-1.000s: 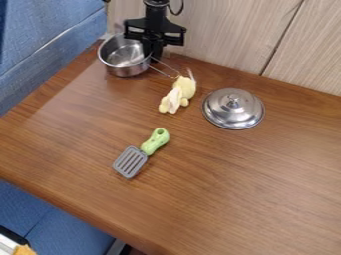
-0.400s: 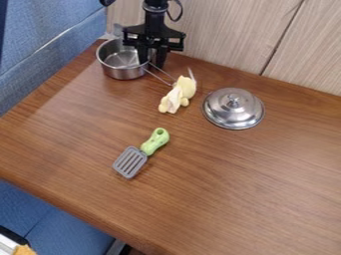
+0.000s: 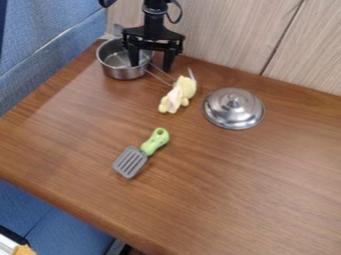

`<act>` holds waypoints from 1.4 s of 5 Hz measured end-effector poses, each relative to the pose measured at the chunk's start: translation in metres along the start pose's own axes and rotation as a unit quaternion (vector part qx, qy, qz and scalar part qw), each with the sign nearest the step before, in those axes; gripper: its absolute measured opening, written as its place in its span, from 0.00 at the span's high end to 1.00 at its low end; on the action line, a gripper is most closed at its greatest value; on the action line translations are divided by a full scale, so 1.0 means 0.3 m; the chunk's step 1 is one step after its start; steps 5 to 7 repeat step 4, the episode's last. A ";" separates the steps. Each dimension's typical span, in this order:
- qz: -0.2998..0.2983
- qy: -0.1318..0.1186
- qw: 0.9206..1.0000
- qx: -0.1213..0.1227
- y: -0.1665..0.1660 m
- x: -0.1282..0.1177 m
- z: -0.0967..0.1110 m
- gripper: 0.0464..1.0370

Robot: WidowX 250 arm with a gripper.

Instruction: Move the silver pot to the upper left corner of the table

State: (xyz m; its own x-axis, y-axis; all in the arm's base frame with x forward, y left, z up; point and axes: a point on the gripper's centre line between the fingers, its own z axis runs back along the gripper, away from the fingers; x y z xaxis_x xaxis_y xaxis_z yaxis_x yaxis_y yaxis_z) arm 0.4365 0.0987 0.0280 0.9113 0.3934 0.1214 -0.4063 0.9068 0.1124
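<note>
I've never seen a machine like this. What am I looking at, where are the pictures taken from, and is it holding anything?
The black machine is a robot arm; its two-fingered gripper works like a simple hand. One fixed camera, looking down at a slant, takes every picture. On the wooden table are a silver pot near the corner, a small yellow toy, a domed metal lid and a green-handled spatula. The fingers are spread apart at the pot's handle side, so nothing appears to be gripped.

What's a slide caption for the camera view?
Open pincer at the pot near the table's upper left corner; toy, lid and spatula nearer the camera.
</note>
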 end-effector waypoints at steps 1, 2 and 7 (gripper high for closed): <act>0.003 -0.021 1.000 -0.006 0.003 0.010 0.055 0.03; 0.010 -0.057 0.998 -0.006 0.019 0.008 0.155 0.04; 0.017 -0.108 0.994 -0.017 0.043 -0.002 0.282 0.04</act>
